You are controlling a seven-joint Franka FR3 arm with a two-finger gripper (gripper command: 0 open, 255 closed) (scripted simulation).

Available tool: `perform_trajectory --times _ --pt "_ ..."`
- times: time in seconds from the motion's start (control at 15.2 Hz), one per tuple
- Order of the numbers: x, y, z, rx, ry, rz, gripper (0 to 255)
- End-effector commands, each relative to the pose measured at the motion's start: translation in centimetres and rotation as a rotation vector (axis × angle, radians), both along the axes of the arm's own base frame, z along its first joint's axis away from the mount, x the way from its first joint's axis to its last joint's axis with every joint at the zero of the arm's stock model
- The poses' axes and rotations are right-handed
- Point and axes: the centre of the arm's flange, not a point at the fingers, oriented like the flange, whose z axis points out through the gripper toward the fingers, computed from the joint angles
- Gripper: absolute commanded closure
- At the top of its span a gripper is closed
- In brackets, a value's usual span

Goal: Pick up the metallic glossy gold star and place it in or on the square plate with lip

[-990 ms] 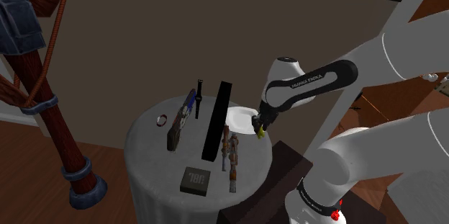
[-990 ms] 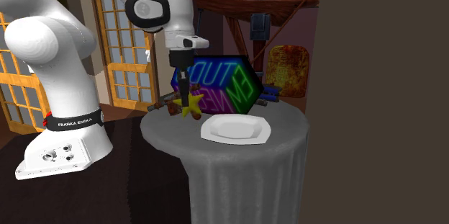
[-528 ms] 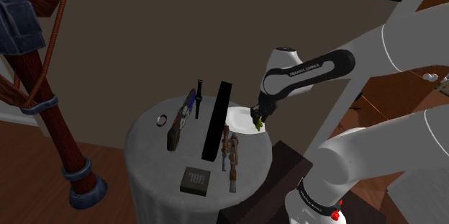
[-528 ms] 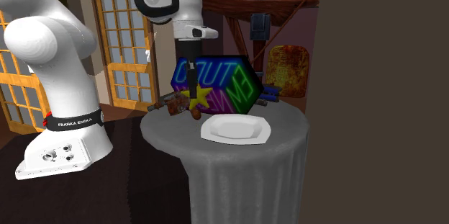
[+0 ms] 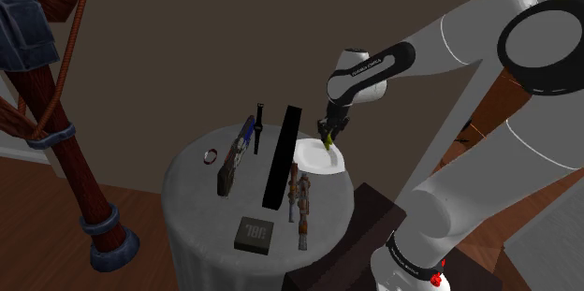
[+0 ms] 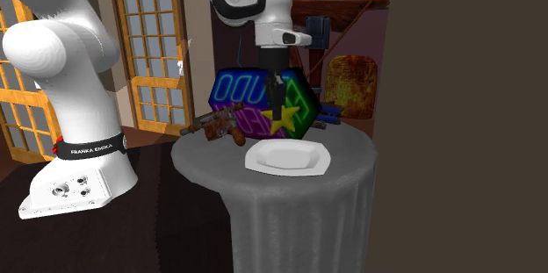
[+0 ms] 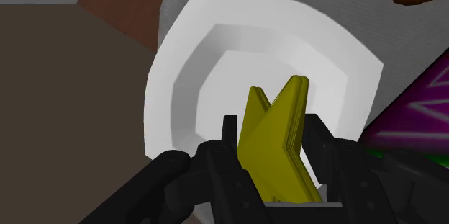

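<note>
In the shoulder view the gripper (image 5: 328,138) is clamped on the one gold star (image 5: 329,146), which hangs over the single white square plate (image 5: 311,158) at the far edge of the round cloth-covered table (image 5: 192,207). The forearm band reads FRANKA EMIKA. On the table stand one black upright panel (image 5: 283,156), two rusty toy guns (image 5: 299,201) and one dark speaker box (image 5: 254,234) whose pale logo reads JBL.

In the second exterior view FRANKA EMIKA shows on the base band. The star (image 6: 283,120) hangs in the gripper (image 6: 277,115) above the plate (image 6: 288,159), apart from it, before a neon sign (image 6: 303,103) whose glowing letters cannot be read whole.

In the wrist view both black fingers (image 7: 229,137) press the star's (image 7: 277,143) flat faces, with the plate (image 7: 209,50) beneath.
</note>
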Motion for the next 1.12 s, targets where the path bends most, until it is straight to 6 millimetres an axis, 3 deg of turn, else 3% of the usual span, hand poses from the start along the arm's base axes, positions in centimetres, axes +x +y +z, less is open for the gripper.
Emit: perform_trajectory --times 0.0,0.86,1.06 --pt "1.7 -0.8 -0.1 0.0 0.0 0.0 255" --pt "1.7 -0.8 -7.0 0.0 0.0 0.0 255" --pt "1.7 -0.8 -7.2 0.0 0.0 0.0 255"
